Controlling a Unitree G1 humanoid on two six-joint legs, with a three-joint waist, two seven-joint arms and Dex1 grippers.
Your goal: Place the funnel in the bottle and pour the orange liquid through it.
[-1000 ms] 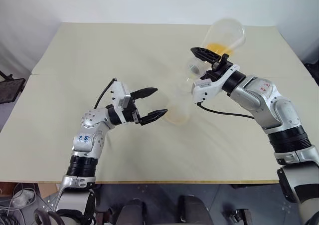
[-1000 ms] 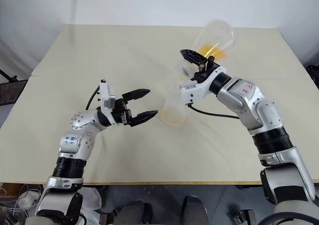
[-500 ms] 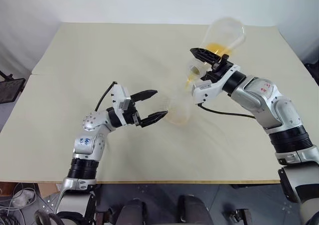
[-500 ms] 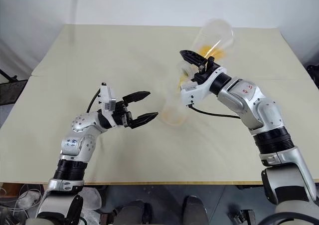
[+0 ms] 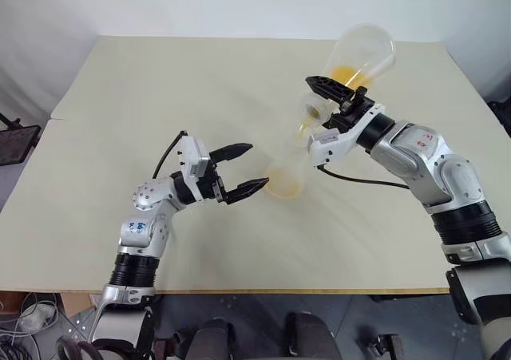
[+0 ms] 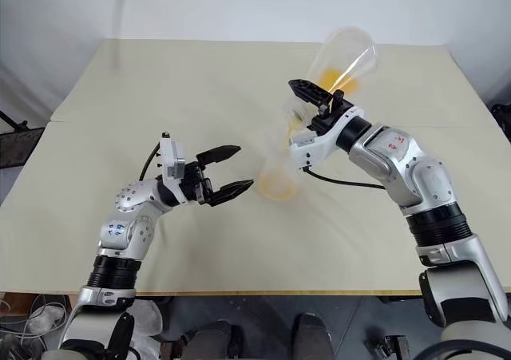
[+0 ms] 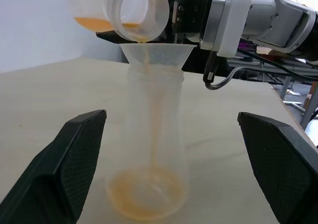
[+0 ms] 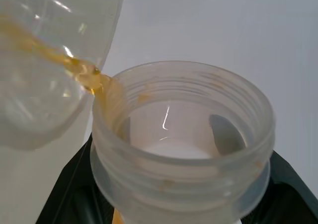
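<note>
We see the R claw (image 5: 323, 96) clamped tight on the neck of a big clear conical flask (image 5: 361, 55), tipped mouth-down over the small whitish translucent plastic funnel (image 7: 158, 53). The funnel sits in the neck of the small clear bottle (image 7: 155, 144), upright on the beige tabletop (image 5: 160, 81). A thin stream of bright orange liquid (image 7: 146, 196) runs through & pools at the bottle's base. L claw (image 5: 242, 169) is spread wide, empty, just beside the bottle w/o touching.
</note>
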